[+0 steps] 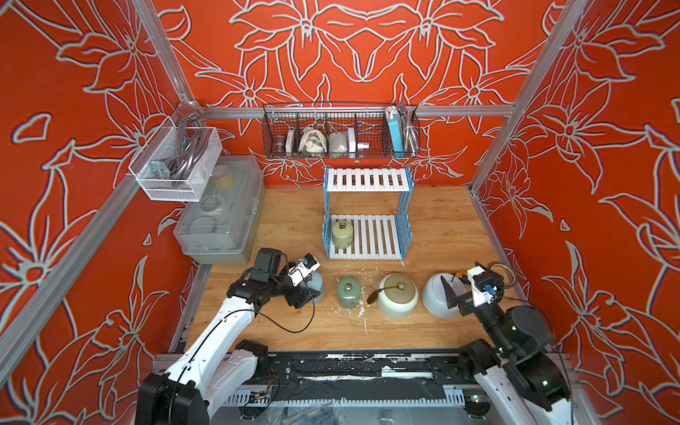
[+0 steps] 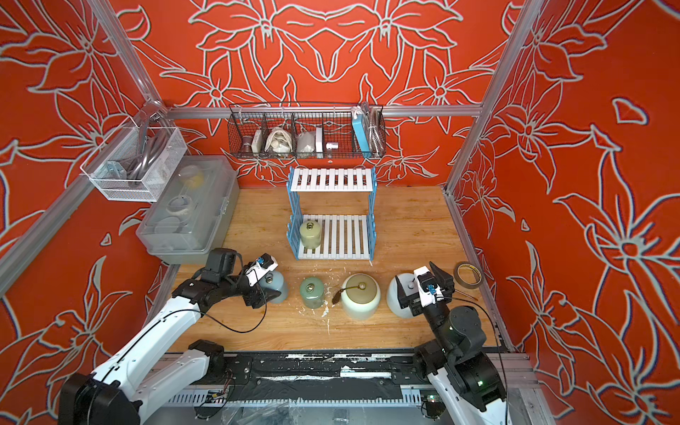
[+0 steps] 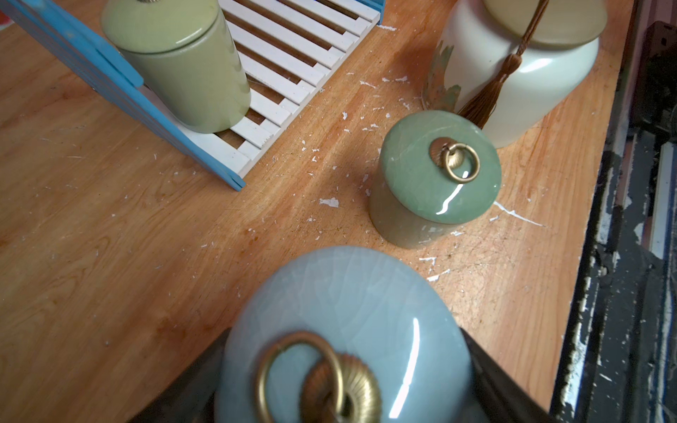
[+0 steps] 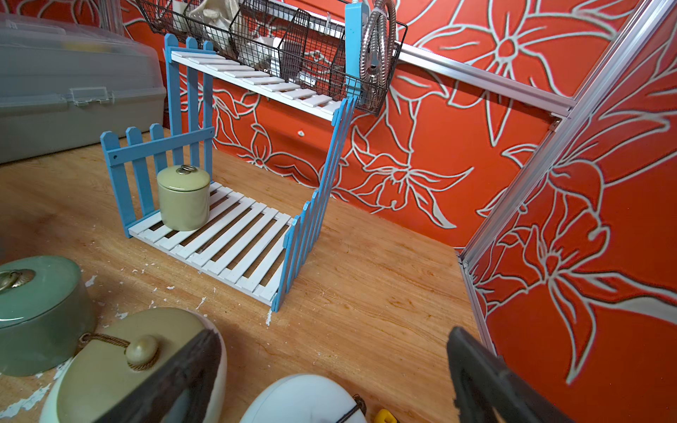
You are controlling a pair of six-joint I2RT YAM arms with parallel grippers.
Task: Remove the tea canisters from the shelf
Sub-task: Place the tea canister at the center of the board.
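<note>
The left fingers press against both sides of the blue-grey canister, which hangs just above the tabletop with its brass ring lying on the crackled lid. That arm slants up from the front left corner, its wrist turned toward the middle.

The right fingers are spread wide, hanging above the white canister and holding nothing. That arm is folded close at the front right.

The green, cream and white canisters stand in a row along the front of the tabletop, apart from one another.

The olive canister stands upright on the lower tier of the shelf, at its left end beside the blue pickets.

Bare wood lies between the row and the shelf. A grey box sits at the back left, and a tape roll near the right edge.
</note>
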